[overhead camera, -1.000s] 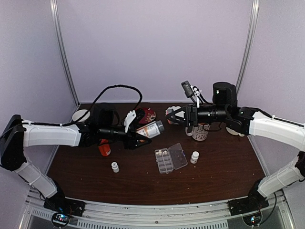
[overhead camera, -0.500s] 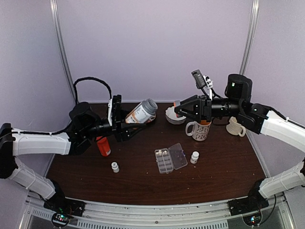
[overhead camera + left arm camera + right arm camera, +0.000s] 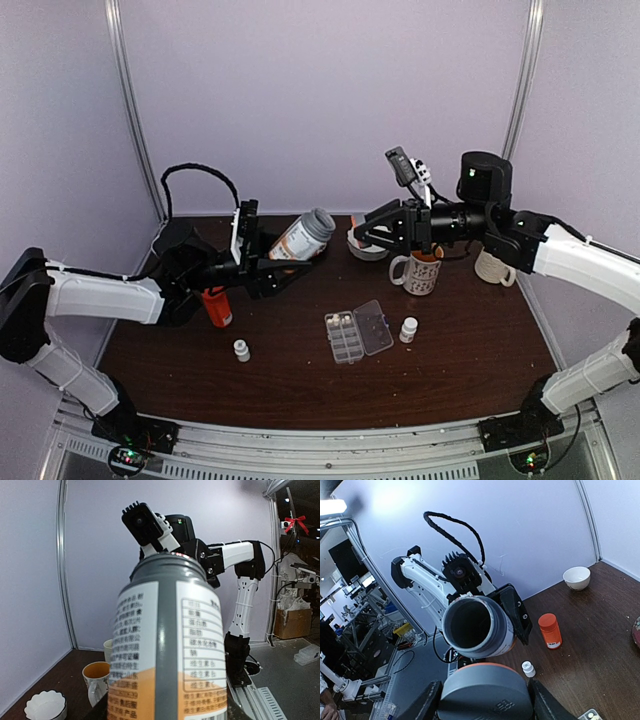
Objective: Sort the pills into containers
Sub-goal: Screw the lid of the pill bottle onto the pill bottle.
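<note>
My left gripper [image 3: 288,260] is shut on a grey-necked bottle with an orange label [image 3: 303,236], held above the table and tilted up to the right. That bottle [image 3: 167,645] fills the left wrist view and hides the fingers. Its open mouth [image 3: 468,625] faces my right gripper [image 3: 485,696], which is shut on the grey cap [image 3: 484,690] just in front of it. The clear pill box [image 3: 357,332] lies open on the table below and between the arms. The pills show as small white specks in the box.
An orange-red bottle [image 3: 217,307] stands at the left. Small white bottles [image 3: 241,350] [image 3: 408,329] flank the pill box. A patterned mug [image 3: 420,272], a white cup [image 3: 493,266] and a white bowl [image 3: 366,248] sit at the back right.
The left arm has lifted the bottle higher and tipped its mouth up to the right. The right gripper rose with the cap, then shifted left toward the bottle's mouth.
</note>
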{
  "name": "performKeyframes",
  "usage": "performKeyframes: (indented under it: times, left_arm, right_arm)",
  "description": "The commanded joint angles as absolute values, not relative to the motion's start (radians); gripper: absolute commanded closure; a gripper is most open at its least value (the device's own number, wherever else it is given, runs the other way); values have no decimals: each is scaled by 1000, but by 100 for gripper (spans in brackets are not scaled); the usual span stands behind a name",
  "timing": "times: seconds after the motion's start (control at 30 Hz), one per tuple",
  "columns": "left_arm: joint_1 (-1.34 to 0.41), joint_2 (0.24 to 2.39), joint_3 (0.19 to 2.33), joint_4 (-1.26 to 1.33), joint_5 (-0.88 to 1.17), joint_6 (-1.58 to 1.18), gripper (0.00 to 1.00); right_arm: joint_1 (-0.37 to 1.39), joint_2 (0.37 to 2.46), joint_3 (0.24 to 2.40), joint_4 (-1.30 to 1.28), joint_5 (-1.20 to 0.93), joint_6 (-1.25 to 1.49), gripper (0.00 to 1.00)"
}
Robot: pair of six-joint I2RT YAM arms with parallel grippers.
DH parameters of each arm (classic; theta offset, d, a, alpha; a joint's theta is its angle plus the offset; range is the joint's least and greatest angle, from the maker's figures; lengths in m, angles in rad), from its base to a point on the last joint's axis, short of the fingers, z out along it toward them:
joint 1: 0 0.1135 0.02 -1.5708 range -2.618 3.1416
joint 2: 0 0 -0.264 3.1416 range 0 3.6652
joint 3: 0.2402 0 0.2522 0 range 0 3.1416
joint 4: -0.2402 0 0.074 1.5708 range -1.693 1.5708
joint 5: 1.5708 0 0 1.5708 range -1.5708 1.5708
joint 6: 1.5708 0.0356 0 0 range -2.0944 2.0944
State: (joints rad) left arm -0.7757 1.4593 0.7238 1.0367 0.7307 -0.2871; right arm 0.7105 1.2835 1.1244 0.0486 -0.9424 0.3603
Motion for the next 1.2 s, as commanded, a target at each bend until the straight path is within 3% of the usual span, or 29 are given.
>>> performKeyframes:
  times: [0.0, 0.17, 0.43, 0.87, 1.17]
  left_arm:
    - [-775, 1463, 780, 900, 732, -233, 100]
    - [-801, 1455, 820, 704, 702, -123, 100]
    - [-812, 1453, 837, 629, 714, -91, 100]
    - [-813, 1500, 1032, 344, 935, -138, 100]
    - [-813, 1472, 1082, 281, 1070, -180, 100]
  right_arm:
    - [736, 1315, 1209, -61, -886, 268, 100]
    - [762, 1365, 1264, -152, -843, 202, 100]
    - [793, 1426, 1333, -278, -773, 118, 100]
    - [878, 1442, 1344, -467, -813, -292, 99]
    - [918, 1471, 1397, -569, -808, -445, 98]
